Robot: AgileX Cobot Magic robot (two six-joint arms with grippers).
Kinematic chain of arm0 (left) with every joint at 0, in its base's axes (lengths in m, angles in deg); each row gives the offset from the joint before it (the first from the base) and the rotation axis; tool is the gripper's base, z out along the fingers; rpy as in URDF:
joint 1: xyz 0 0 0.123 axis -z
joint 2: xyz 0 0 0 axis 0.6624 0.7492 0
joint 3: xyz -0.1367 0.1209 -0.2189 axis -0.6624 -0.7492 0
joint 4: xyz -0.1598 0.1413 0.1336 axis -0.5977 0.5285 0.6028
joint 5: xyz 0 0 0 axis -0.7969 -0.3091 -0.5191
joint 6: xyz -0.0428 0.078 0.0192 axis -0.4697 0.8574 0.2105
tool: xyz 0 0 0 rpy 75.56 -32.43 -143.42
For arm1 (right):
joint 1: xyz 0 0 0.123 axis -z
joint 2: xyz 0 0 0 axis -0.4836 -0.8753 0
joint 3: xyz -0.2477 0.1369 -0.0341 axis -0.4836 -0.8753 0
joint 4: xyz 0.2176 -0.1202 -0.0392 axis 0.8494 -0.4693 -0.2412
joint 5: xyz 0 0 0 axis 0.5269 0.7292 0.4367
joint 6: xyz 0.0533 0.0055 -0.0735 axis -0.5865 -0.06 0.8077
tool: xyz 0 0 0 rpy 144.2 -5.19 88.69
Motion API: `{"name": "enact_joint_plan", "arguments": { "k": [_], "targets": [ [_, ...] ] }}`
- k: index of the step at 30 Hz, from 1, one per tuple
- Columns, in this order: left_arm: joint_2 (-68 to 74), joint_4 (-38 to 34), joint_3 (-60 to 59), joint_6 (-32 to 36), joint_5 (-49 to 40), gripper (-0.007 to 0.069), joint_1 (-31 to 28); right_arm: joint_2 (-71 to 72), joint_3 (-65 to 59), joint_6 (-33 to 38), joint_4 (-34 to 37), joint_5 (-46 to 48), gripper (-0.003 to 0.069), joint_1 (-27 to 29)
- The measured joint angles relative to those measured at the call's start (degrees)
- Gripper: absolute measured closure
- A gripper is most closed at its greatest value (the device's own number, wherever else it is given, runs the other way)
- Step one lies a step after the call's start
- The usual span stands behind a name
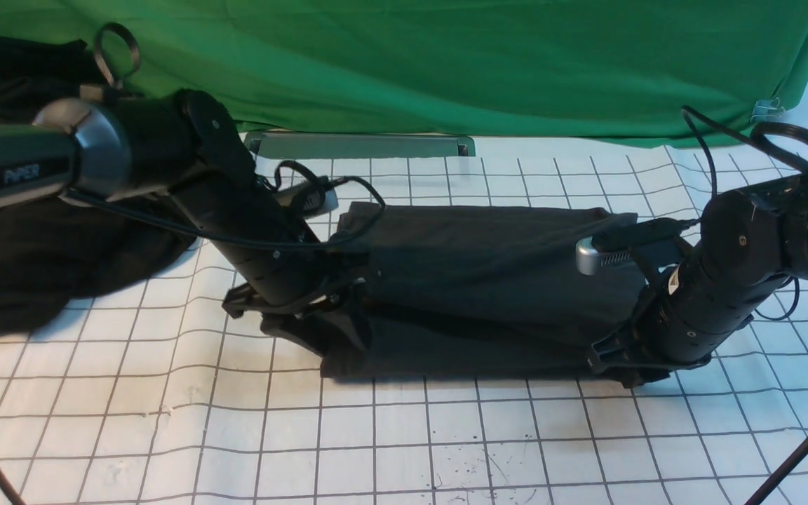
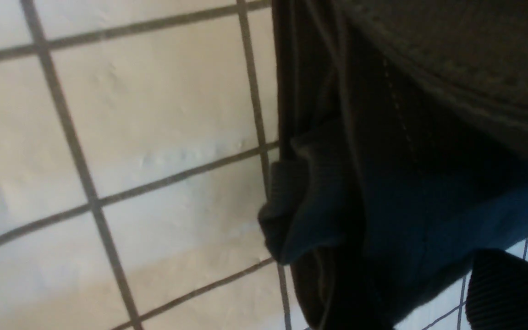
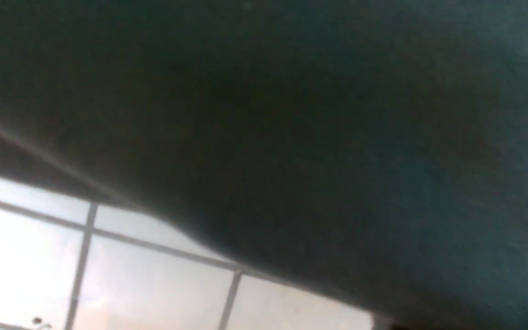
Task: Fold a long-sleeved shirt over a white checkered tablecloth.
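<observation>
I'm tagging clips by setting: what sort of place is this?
Probably a robot lab or test bench, not a home: a white checkered tablecloth lies spread out, a plain green cloth hangs as backdrop, and the cabled left arm and right arm reach down to the long-sleeved shirt.

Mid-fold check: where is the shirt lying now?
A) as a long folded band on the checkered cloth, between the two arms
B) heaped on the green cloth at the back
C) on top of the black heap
A: the long-sleeved shirt lies as a long folded band on the white checkered tablecloth, running from the left arm to the right arm.
</observation>
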Motion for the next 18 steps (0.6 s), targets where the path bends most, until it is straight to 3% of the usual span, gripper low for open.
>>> {"name": "enact_joint_plan", "arguments": {
  "k": [2,5,7,12,18],
  "targets": [
    [0.8,-0.76,0.0,0.0,-0.7,0.0433,0.16,0.0,0.0,0.34,0.0,0.13,0.0608,0.0],
    [0.48,-1.51,-0.02,0.0,-1.35,0.058,0.16,0.56,0.0,1.3,0.0,1.57,0.0613,0.0],
    [-1.3,-1.67,-0.02,0.0,-2.67,0.0613,0.16,2.24,0.0,1.71,0.0,3.96,0.0613,0.0],
    [-7.27,0.72,-1.14,-0.55,-5.86,0.0616,0.73,8.96,0.0,2.8,0.19,10.65,0.0613,0.0],
    [-14.0,2.31,-11.81,-2.52,-4.59,0.0616,3.82,14.96,-3.62,2.12,1.8,17.28,0.0613,-0.2]
  ]
}}
